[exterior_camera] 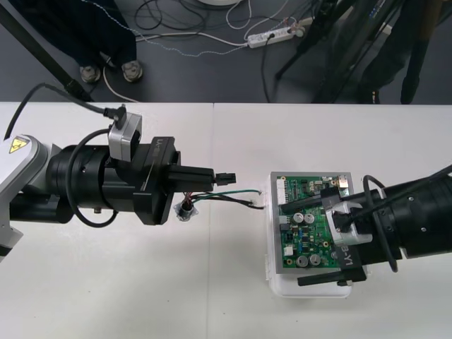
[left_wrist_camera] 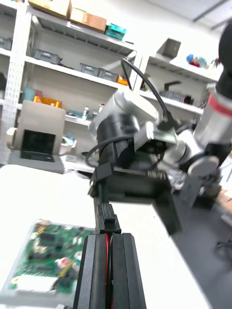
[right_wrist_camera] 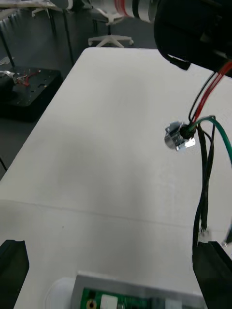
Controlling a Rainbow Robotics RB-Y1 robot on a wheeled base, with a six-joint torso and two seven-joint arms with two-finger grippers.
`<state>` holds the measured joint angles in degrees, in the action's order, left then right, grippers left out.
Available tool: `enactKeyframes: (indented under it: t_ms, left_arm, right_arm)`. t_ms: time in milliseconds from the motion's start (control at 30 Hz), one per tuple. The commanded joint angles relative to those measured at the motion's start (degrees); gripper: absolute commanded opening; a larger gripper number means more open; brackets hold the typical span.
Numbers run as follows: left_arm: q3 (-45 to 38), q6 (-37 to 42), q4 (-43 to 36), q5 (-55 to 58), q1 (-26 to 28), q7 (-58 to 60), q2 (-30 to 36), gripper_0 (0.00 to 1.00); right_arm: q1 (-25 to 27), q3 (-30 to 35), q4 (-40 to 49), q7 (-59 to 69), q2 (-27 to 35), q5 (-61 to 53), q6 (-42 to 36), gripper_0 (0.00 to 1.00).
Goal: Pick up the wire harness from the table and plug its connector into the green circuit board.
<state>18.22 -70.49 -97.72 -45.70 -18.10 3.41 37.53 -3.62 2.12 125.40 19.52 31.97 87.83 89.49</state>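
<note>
Over the middle of the light table, holds the left gripper, in from the left and pressed together, pinching the wire harness just behind its small black plug. Points that plug toward the green circuit board, apart from it and not plugged in. In the left wrist view, gives the same pinch up close: two black fingers side by side, a red wire squeezed between them, the plug poking out past their tips, with the right gripper just beyond and the board below. Leaves the rest of the harness trailing under the left gripper, looping back to the round metal socket beneath the gripper's body; cannot tell whether resting on the table or hanging just clear of it. Sends a green wire and a black one toward the board, ending just beside the left edge of the white base. In the right wrist view, hangs the flanged socket below the dark bulk of the left gripper, with red, green and black wires beside it. Keeps to the right side of the board with the right gripper, in from the right and spread wide, one finger across the board and the other along the near edge of the base, gripping nothing. Sets its own fingers far apart at the corners, with the board's edge between them.
</note>
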Motion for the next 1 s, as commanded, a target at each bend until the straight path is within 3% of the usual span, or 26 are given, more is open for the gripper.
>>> enactKeyframes:
  t_ms: [33, 633, 1000]
  left_arm:
    - [-1.61, -6.77, 3.41, 1.05, 0.35, -4.02, 1.76, 0.0]
    - [1.99, -14.5, 18.79, 0.35, -1.76, -19.49, 1.58, 0.0]
    - [5.77, -19.07, 28.99, 1.31, -4.22, -25.82, -1.06, 0.0]
  right_arm:
    - [-2.88, 6.14, 2.04, 5.17, 0.11, 3.05, 0.51, 1.0]
    - [-3.32, 8.17, 2.04, 6.93, 2.92, 18.26, 0.51, 1.0]
    - [-3.14, 5.88, 2.04, 8.42, 12.24, 24.41, 0.51, 1.0]
